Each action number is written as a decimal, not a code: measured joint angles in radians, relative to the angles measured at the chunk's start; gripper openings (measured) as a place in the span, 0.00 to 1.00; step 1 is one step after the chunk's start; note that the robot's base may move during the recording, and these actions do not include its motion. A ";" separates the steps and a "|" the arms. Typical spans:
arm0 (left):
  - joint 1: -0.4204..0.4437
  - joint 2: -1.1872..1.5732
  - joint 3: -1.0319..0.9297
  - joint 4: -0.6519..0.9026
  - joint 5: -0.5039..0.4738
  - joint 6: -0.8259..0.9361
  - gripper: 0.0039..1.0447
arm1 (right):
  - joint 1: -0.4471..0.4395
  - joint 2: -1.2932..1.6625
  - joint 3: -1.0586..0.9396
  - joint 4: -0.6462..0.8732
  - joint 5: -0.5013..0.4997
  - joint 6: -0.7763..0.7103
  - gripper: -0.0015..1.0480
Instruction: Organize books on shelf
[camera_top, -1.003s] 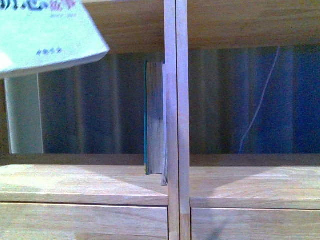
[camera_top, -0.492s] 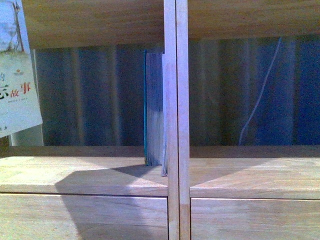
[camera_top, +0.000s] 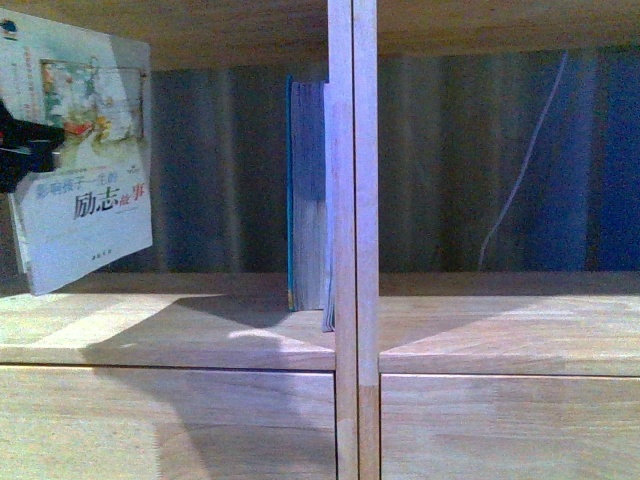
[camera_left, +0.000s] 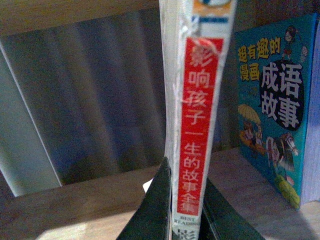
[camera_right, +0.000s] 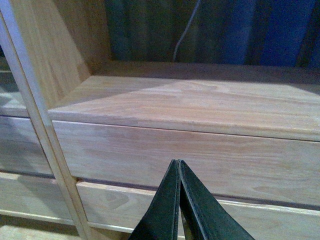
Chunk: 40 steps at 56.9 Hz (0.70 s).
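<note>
The left pincer (camera_left: 186, 172) pinches the paperback (camera_left: 197, 120), and the spine letters show between its fingers. Far from the pincer, the spine runs out of the picture. In the front view only a dark bit of this pincer shows, and the cover's smallest print is too tiny to read. The teal book (camera_left: 272, 110), past the paperback, is cut off. The right pincer (camera_right: 178, 164) shows only its tips.

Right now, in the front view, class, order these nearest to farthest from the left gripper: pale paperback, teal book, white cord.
1. Pale paperback, clamped in the left gripper, far left.
2. Teal book, upright by the centre divider.
3. White cord, behind the right compartment.
</note>
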 joint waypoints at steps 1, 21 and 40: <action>-0.010 0.014 0.013 0.000 -0.010 0.005 0.06 | 0.000 -0.006 -0.009 0.001 0.000 0.000 0.03; -0.113 0.234 0.225 -0.055 -0.127 0.018 0.06 | 0.001 -0.112 -0.120 0.005 0.000 0.000 0.03; -0.210 0.357 0.383 -0.138 -0.202 -0.006 0.06 | 0.001 -0.194 -0.168 -0.024 0.000 0.000 0.03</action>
